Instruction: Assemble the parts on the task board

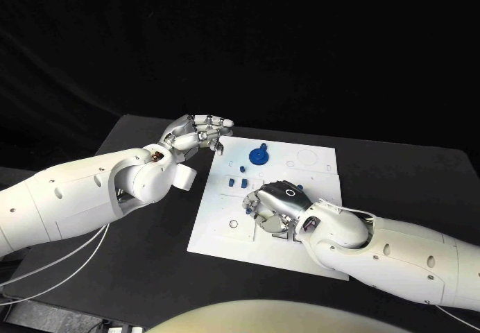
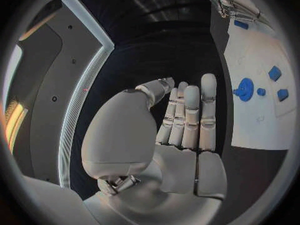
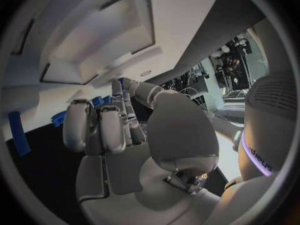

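Note:
The white task board (image 1: 310,163) lies in the middle of the black table. A round blue part (image 1: 259,155) stands near its far edge, also seen as the round blue part (image 2: 245,89). Two small blue parts (image 1: 237,183) sit left of centre. My right hand (image 1: 277,204) hovers low over the board's middle with its fingers curled in. It pinches a small blue part (image 1: 247,207) at its fingertips (image 3: 122,87). My left hand (image 1: 201,131) hangs at the board's far left corner, off the board. Its fingers (image 2: 189,112) are stretched out and its palm is bare.
Bare black table (image 1: 150,257) lies to the left of the board and in front of it. Another small blue part shows on the board beyond my right hand. Cables (image 1: 50,267) trail under my left arm at the table's near left.

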Controlling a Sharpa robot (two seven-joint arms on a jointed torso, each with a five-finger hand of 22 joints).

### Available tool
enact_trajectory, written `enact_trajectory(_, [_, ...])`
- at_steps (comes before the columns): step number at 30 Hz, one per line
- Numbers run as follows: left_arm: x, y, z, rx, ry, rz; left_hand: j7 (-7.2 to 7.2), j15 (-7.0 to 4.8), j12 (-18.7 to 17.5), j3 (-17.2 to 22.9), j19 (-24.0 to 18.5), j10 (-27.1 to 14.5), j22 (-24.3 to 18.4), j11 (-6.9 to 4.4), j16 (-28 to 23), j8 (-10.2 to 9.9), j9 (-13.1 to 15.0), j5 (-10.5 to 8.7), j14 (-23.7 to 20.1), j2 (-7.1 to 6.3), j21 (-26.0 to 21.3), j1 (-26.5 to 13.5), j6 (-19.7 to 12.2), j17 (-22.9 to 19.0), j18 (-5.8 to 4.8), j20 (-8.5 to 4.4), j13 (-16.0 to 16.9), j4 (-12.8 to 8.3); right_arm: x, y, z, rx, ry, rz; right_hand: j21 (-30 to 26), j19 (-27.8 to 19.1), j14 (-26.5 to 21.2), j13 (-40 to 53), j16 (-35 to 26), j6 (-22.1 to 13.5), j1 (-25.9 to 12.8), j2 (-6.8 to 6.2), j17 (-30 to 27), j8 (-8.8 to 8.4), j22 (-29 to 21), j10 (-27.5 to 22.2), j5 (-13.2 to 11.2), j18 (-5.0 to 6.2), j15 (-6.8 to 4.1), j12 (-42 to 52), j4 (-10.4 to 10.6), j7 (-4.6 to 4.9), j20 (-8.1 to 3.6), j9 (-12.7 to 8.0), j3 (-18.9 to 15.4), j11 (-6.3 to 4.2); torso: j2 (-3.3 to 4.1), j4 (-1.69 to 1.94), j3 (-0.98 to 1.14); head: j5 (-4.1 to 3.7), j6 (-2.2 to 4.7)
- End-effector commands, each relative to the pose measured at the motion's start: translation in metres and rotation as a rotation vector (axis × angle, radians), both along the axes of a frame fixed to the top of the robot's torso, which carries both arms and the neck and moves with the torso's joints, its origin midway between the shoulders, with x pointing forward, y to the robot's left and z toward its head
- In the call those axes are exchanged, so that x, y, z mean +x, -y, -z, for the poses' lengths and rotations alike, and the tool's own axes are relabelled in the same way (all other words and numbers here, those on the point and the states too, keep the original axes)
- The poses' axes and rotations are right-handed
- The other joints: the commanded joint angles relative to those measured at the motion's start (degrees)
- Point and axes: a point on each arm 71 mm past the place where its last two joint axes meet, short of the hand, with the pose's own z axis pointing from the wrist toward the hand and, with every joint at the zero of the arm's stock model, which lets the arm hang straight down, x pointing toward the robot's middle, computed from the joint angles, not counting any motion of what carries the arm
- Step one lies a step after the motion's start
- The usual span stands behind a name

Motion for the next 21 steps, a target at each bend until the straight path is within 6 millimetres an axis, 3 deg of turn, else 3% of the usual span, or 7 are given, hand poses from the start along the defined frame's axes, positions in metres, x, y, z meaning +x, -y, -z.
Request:
enact_trajectory(1, [0.000, 0.001, -0.001, -0.002, 0.006, 0.010, 0.16, -0.07, 0.28, 0.09, -0.24, -0.55, -0.06, 0.04, -0.37, 0.32, 0.06, 0.24, -0.41, 0.40, -0.40, 0.06, -0.18, -0.06, 0.85, 0.27, 0.07, -0.35, -0.001, 0.004, 0.003, 0.011, 0.002, 0.008, -2.42, -1.92, 0.21, -0.53, -1.28, -1.39, -0.68, -0.93, -2.36, -1.05, -1.99, -2.37, 0.40, 0.66, 0.99, -0.83, 0.06, 0.59, 0.66, -0.54, -0.56, 1.17, 0.00, 0.02, -0.02, -0.04, 0.02])
enact_trajectory(5, [0.000, 0.001, -0.001, -0.001, 0.004, 0.010, 0.16, -0.07, 0.28, 0.09, -0.24, -0.55, -0.06, 0.04, -0.37, 0.32, 0.06, 0.24, -0.41, 0.40, -0.40, 0.06, -0.18, -0.06, 0.85, 0.27, 0.07, -0.35, -0.003, 0.007, -0.001, 0.039, 0.010, 0.012, -4.69, -3.53, -0.50, -1.33, -2.42, -3.14, -0.76, -1.89, -4.38, -2.16, -3.93, -4.95, 0.88, 1.26, 1.45, -0.95, -0.03, 0.77, 1.28, -0.90, -0.89, 1.69, 0.02, -0.02, -0.01, -0.06, 0.14])
enact_trajectory(10, [0.000, 0.001, -0.001, -0.001, 0.003, 0.010, 0.16, -0.07, 0.29, 0.10, -0.24, -0.57, -0.06, 0.04, -0.39, 0.34, 0.07, 0.24, -0.41, 0.41, -0.40, 0.07, -0.19, -0.06, 0.85, 0.28, 0.08, -0.37, -0.004, 0.012, -0.008, 0.076, 0.019, 0.019, -5.54, -4.08, -0.77, -1.58, -2.92, -3.67, -0.73, -2.12, -5.30, -2.50, -4.65, -5.66, 1.10, 1.48, 1.52, -0.77, -0.04, 0.83, 1.40, -0.99, -1.07, 1.76, -0.04, -0.03, -0.05, -0.17, 0.27])
enact_trajectory(15, [0.000, 0.000, 0.000, 0.000, 0.003, 0.008, 0.16, -0.07, 0.29, 0.10, -0.24, -0.58, -0.06, 0.05, -0.39, 0.34, 0.07, 0.24, -0.41, 0.41, -0.41, 0.08, -0.20, -0.06, 0.85, 0.28, 0.08, -0.37, -0.004, 0.020, -0.019, 0.105, 0.030, 0.033, -5.28, -3.73, -0.70, -1.66, -2.85, -3.16, -0.57, -1.80, -5.24, -2.25, -4.34, -5.57, 1.58, 1.40, 1.48, -0.29, 0.10, 0.75, 1.44, -0.84, -1.02, 1.70, -0.06, 0.00, -0.03, -0.42, 0.40])
enact_trajectory(21, [0.000, -0.001, 0.000, 0.001, 0.002, 0.008, 0.16, -0.07, 0.29, 0.10, -0.24, -0.58, -0.06, 0.05, -0.39, 0.34, 0.07, 0.24, -0.41, 0.41, -0.41, 0.08, -0.20, -0.06, 0.85, 0.28, 0.08, -0.37, 0.007, 0.044, -0.042, 0.107, 0.023, 0.085, -4.29, -2.64, -0.14, -1.56, -1.95, -2.08, -0.33, -1.36, -4.04, -1.73, -3.33, -3.68, 1.73, 1.13, 1.11, 1.55, 0.38, 0.40, 1.22, -0.53, -1.01, 1.18, -0.11, -0.11, -0.08, -0.83, 0.77])
